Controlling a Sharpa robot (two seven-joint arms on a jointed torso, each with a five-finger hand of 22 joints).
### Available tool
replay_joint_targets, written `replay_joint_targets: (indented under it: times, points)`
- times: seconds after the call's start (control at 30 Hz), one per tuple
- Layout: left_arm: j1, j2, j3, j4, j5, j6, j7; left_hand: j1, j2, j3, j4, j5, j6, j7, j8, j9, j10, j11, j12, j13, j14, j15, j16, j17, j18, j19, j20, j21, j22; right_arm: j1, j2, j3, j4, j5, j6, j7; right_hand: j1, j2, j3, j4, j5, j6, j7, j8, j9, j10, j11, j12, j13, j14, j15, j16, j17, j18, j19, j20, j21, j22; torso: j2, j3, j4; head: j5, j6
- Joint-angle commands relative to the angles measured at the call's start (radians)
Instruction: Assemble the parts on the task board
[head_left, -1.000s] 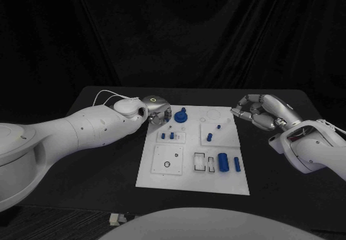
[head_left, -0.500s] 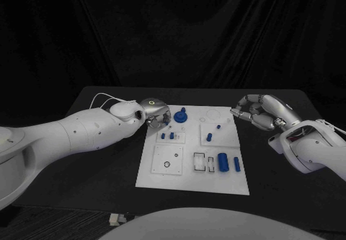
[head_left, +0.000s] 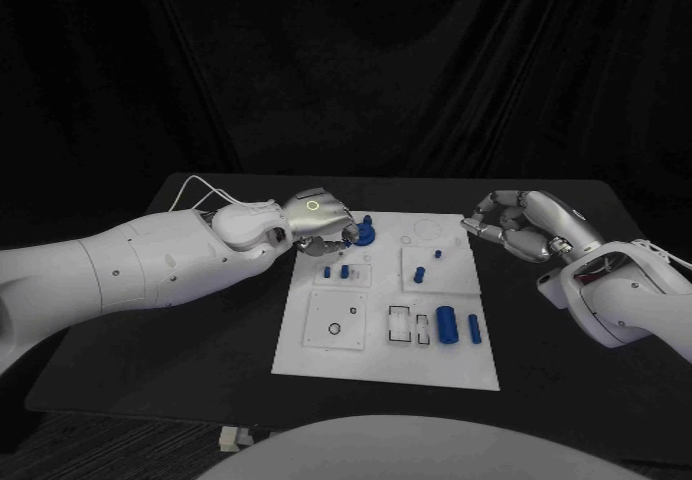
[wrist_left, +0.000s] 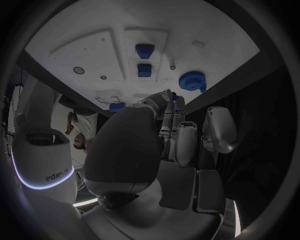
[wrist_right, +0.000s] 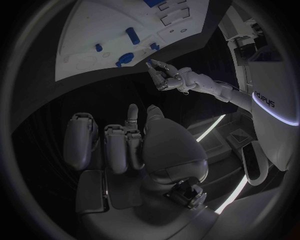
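Two hands flank the board (head_left: 387, 345): left hand (head_left: 320, 222), holding a small blue part at its fingertips, nears the upper-left round part (head_left: 362, 233); right hand (head_left: 522, 227) hovers curled, empty.

- White task board (head_left: 378, 355) lies flat on the black counter (head_left: 188, 350).
- Small blue parts: a round one (head_left: 362, 232) at the far edge, pegs (head_left: 335, 270) mid-board, two cylinders (head_left: 449, 326) nearer.

Both arms are clad in smooth white shells with small dark screw dots, and thin white cables loop off the left arm (head_left: 144, 262) at about ten o'clock from its wrist. The left hand (head_left: 320, 222) is silver metal with a small glowing green ring on its back. The right hand (head_left: 522, 227) is silver with grey segmented fingers.
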Motion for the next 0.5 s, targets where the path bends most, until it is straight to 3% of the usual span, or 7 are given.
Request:
replay_joint_targets:
  times: [0.03, 0.5]
  points:
    - [0.004, -0.007, 0.000, 0.020, -0.150, -0.033, -0.008, 0.003, -0.004, 0.001, -0.003, 0.002, -0.001, -0.008, -0.007, -0.002, 0.005, -0.007, -0.005, 0.001, 0.006, -0.002, 0.004, 0.000, 0.007, 0.001, 0.001, -0.007, 0.152, -0.003, 0.001, 0.001, -0.001, -0.006, 0.005, -0.016, 0.010, 0.001, -0.003, -0.003, 0.005, 0.006, 0.002, 0.002, -0.001, 0.107, -0.008, -0.004, 0.260, 0.075, -0.007, -0.005, 0.118, 0.011, -0.003, -0.007, -0.006, 0.176, 0.001, 0.0000, -0.0010, -0.001, 0.000]
    - [0.004, -0.001, 0.000, -0.002, -0.252, 0.009, -0.050, 0.005, -0.005, -0.001, -0.008, 0.009, -0.003, -0.011, -0.011, -0.005, 0.022, -0.011, -0.001, 0.009, 0.004, -0.005, 0.002, -0.006, 0.008, -0.002, 0.001, -0.013, 0.151, -0.003, 0.006, 0.001, -0.004, -0.006, 0.011, -0.020, 0.012, 0.000, -0.004, -0.002, 0.004, 0.008, 0.002, 0.002, -0.002, 0.107, -0.008, -0.004, 0.260, 0.075, -0.007, -0.005, 0.117, 0.011, -0.003, -0.008, -0.007, 0.176, 0.003, -0.0002, -0.0008, 0.002, 0.000]
